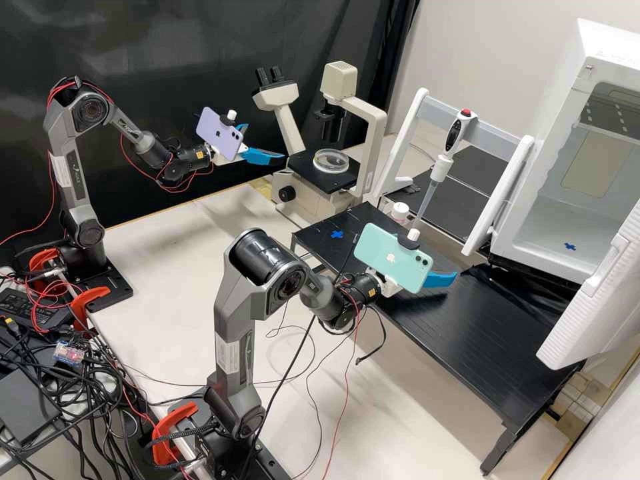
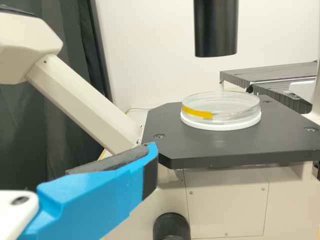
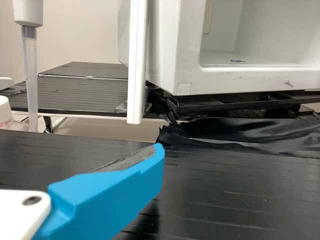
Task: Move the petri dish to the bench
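At left, the left gripper (image 1: 265, 144) of the farther arm hangs in the air, its two blue fingers spread wide with nothing between them. A purple phone (image 1: 220, 133) is mounted just behind those fingers, and a pale tabletop (image 1: 193, 233) lies lower down, back toward the arm's base.

Ahead of the left gripper stands a cream microscope (image 1: 277, 95). On its black stage (image 1: 303, 168) sits the clear petri dish (image 2: 220, 111), level on a white base, a yellow strip along its side; it lies near the blue fingertips but apart from them.

Farther right, a blue cross (image 1: 337, 235) marks the black bench (image 1: 467, 340) to the left of the right gripper (image 1: 441, 279). That gripper, on the nearer arm, hangs above the bench, open and empty, with a teal phone (image 1: 393, 257) mounted behind its fingers.

Beyond the right gripper, forward and to its left, are a white-capped bottle (image 1: 400, 212) and a pipette (image 1: 442, 167) upright in a white-legged stand (image 1: 493, 137). Ahead of it, at far right, a white cabinet (image 1: 579, 80) stands with its door (image 1: 593, 313) open, a second blue cross (image 1: 570, 247) on its floor.
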Tool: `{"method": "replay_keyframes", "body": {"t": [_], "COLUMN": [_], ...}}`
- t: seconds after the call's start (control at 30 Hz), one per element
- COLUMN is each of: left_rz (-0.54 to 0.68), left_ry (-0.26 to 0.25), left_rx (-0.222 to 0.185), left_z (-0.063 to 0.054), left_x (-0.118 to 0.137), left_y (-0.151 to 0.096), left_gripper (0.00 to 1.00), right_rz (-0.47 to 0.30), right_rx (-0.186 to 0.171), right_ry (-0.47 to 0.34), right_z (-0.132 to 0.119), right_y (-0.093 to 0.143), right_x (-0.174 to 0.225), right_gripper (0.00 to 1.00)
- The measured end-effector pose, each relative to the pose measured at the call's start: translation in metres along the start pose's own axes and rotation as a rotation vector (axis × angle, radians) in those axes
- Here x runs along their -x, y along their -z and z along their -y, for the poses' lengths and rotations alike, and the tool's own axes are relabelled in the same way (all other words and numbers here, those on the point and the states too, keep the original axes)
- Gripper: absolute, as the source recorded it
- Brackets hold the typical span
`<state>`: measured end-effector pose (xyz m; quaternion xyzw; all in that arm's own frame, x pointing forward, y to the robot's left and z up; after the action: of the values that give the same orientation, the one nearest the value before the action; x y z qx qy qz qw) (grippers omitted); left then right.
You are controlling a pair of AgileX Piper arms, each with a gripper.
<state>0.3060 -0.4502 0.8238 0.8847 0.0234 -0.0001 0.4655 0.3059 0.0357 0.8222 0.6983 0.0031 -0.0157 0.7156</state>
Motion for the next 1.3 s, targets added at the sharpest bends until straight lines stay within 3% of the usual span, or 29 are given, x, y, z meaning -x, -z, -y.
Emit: {"method": "replay_keyframes", "body": {"t": [0.57, 0.87, 0.93, 1.13, 1.3], "left_rz": [0.000, 0.000, 0.000, 0.000, 0.000], "left_ry": [0.000, 0.000, 0.000, 0.000, 0.000], "left_rx": [0.000, 0.000, 0.000, 0.000, 0.000], "left_z": [0.000, 0.000, 0.000, 0.000, 0.000], "left_x": [0.000, 0.000, 0.000, 0.000, 0.000], "left_y": [0.000, 0.000, 0.000, 0.000, 0.000], "left_gripper": [1.00, 1.00, 1.00, 1.00, 1.00], "right_rz": [-0.021, -0.244, -0.306, -0.396, -0.453], "right_rx": [0.000, 0.001, 0.022, 0.075, 0.094], "right_ry": [0.001, -0.001, 0.023, 0.070, 0.082], "right_z": [0.001, 0.010, 0.018, 0.036, 0.048], "right_y": [0.005, 0.051, 0.066, 0.094, 0.117], "right_x": [0.020, 0.055, 0.061, 0.066, 0.060], "right_gripper": [1.00, 1.00, 1.00, 1.00, 1.00]}}
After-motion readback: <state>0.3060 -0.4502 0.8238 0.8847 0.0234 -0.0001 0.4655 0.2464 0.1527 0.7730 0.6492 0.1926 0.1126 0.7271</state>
